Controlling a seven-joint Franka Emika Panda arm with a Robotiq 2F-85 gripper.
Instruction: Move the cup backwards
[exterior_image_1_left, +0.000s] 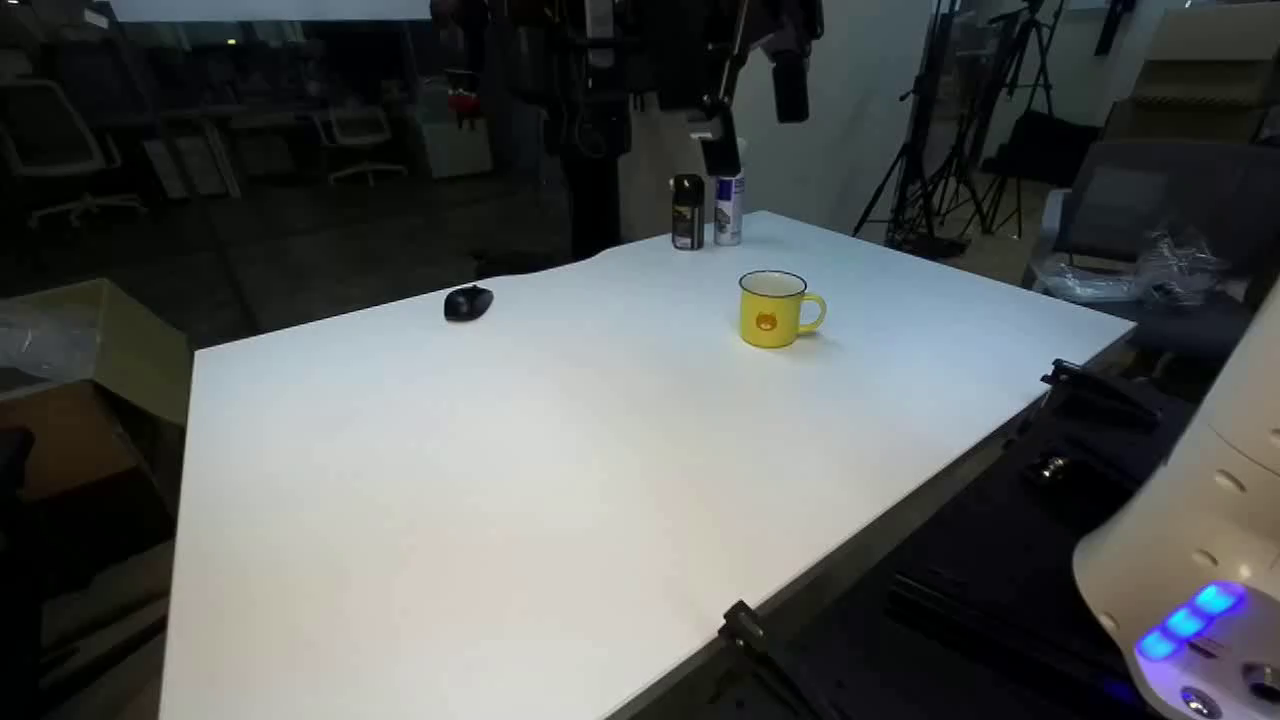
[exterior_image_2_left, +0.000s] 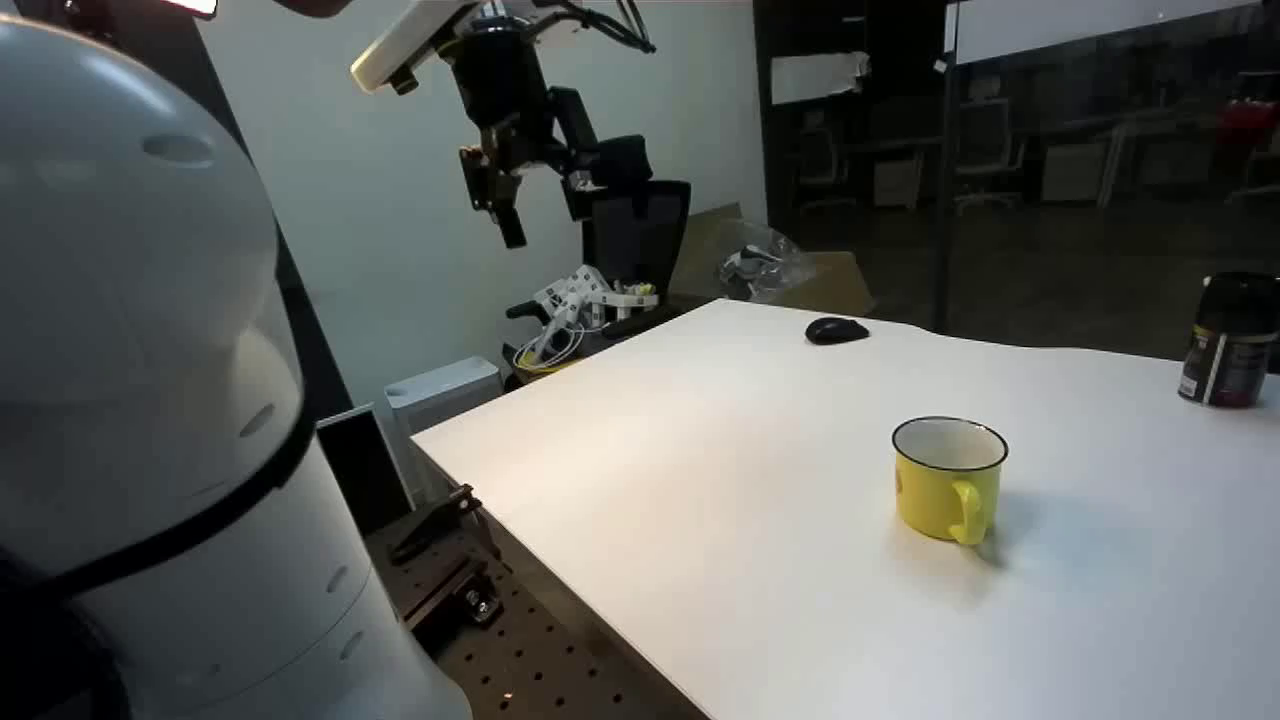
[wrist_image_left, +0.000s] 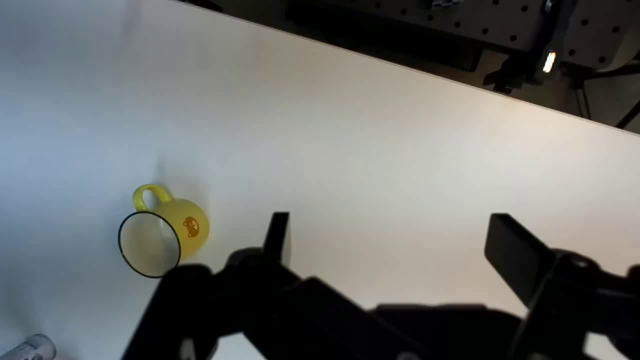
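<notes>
The yellow cup (exterior_image_1_left: 768, 320) stands upright on the white table (exterior_image_1_left: 450, 500). It has a pale inside, a dark rim line, a side handle and a small orange bear face. It also shows in an exterior view (exterior_image_2_left: 940, 497) and left of the fingers in the wrist view (wrist_image_left: 194, 226). My gripper (wrist_image_left: 387, 235) is open, with nothing between its fingers. It hangs well above the table and apart from the cup, as both exterior views show (exterior_image_1_left: 756, 125) (exterior_image_2_left: 546, 222).
A small black flat object (exterior_image_1_left: 468, 303) lies near the table's edge. A dark slim bottle (exterior_image_1_left: 688, 215) and a white can (exterior_image_1_left: 729, 210) stand together near a table edge. Black clamps (exterior_image_1_left: 745, 628) grip the table's edge on the robot's side.
</notes>
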